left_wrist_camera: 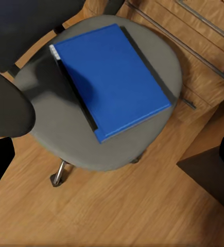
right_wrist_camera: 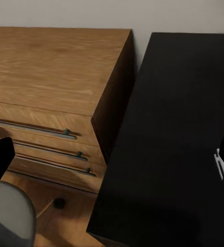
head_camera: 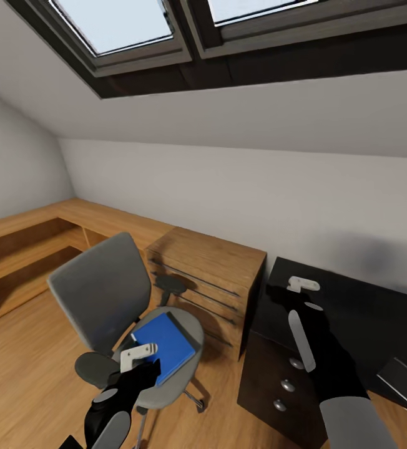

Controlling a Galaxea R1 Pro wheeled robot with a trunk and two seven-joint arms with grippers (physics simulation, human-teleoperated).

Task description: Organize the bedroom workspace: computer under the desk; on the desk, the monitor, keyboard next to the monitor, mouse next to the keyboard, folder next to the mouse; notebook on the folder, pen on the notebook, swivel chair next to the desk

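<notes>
At 7 o'clock in the head view, nearest the camera, the left gripper is being held just above the near edge of the swivel chair; how far its jaws are parted cannot be told. The folder is being carried flat on the grey seat, and the gripper is not touching it as far as can be judged. In the left wrist view the folder is being shown whole, its dark spine running along one long edge, with one corner reaching the seat's rim; the chrome base is being glimpsed beneath the seat against the wooden floor.

At 4 o'clock the right gripper is being held over the black surface of the desk; its opening cannot be told, and nothing is seen in it. Silver drawer knobs are being shown below it. The right wrist view is adding the bare dark desktop beside the wooden chest with its long bar handles.

At 12 o'clock, farthest off, skylights are being set into the sloped ceiling.
</notes>
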